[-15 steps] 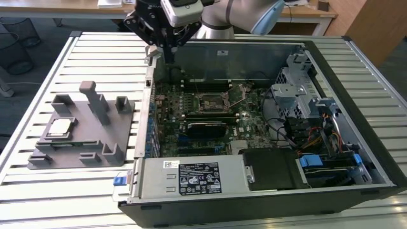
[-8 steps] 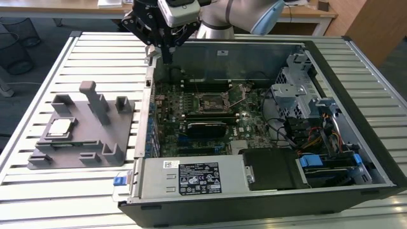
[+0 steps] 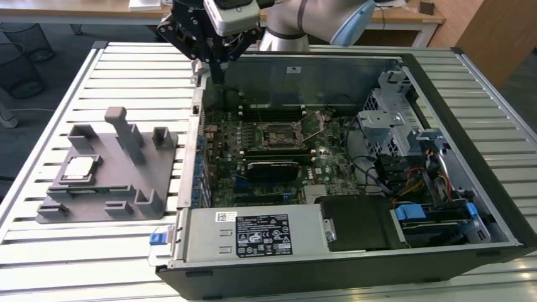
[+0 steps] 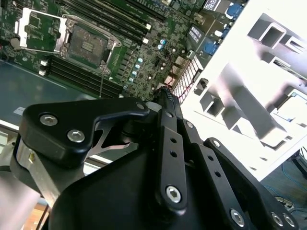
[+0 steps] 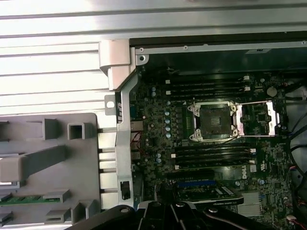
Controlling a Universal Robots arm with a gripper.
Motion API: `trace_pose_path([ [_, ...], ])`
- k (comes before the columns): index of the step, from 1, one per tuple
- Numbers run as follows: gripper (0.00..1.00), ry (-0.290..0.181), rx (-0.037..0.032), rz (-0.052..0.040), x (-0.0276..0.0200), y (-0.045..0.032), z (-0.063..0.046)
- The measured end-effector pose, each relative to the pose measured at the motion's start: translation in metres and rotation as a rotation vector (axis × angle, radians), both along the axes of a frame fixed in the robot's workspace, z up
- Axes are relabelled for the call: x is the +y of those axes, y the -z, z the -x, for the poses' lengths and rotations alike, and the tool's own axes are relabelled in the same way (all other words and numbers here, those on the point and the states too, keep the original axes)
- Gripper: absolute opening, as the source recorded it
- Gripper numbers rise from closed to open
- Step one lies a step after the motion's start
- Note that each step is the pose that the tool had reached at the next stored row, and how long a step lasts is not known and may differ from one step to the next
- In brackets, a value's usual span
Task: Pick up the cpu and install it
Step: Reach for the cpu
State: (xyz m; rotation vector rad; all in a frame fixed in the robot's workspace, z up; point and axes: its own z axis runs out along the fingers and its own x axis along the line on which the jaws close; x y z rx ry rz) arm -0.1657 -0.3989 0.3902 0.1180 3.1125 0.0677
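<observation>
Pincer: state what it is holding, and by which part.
Nothing. The pincer hangs shut and empty over the computer case; the chip lies apart on the grey holder.

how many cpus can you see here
1. The cpu lies on the grey holder, on the exterior view's left of the open computer case. The socket looks empty. I can't rule out one hidden elsewhere.
</observation>
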Motion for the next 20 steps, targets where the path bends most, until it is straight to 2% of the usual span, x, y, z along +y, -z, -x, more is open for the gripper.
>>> trace_pose_path([
  [20,0.12,0.000,0.0000,0.0000,0.0000,0.0008,0.019],
])
